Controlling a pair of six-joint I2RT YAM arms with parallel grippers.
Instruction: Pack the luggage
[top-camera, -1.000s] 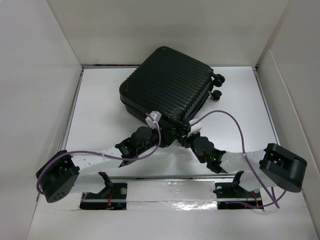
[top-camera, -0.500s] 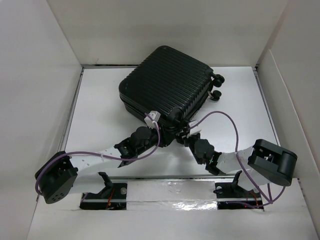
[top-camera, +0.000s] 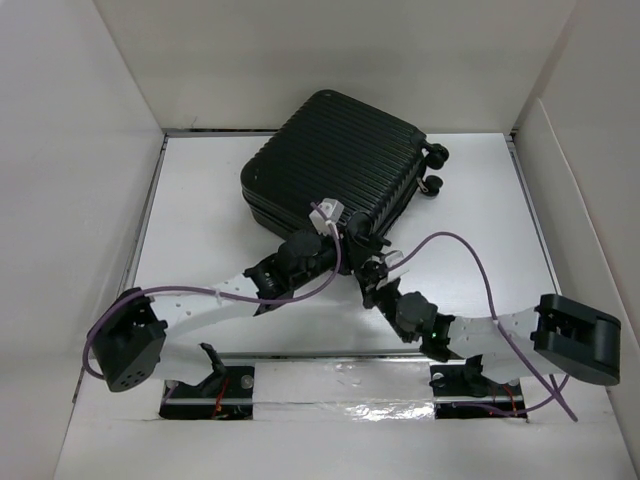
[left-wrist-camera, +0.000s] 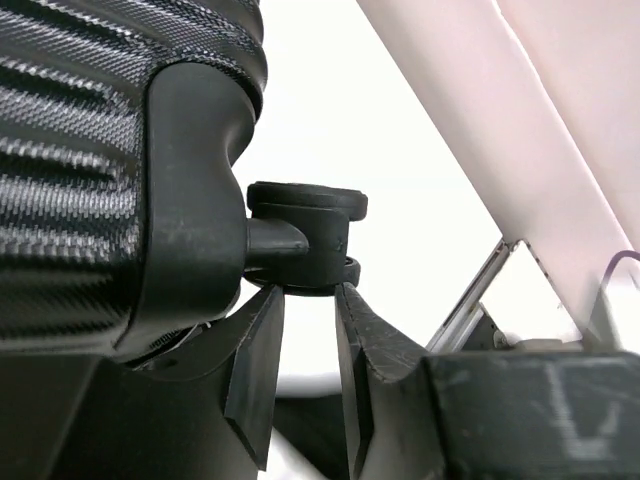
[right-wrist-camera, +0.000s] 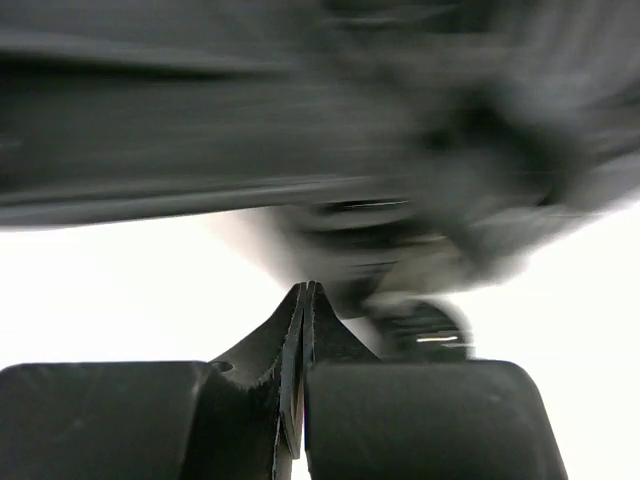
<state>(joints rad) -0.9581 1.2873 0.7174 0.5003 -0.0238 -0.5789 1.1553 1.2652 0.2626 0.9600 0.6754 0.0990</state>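
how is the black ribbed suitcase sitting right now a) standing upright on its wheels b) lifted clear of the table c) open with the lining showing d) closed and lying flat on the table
d: the black ribbed hard-shell suitcase lies flat on the white table, its shells together with no lining showing, and its small black caster wheels stick out sideways.
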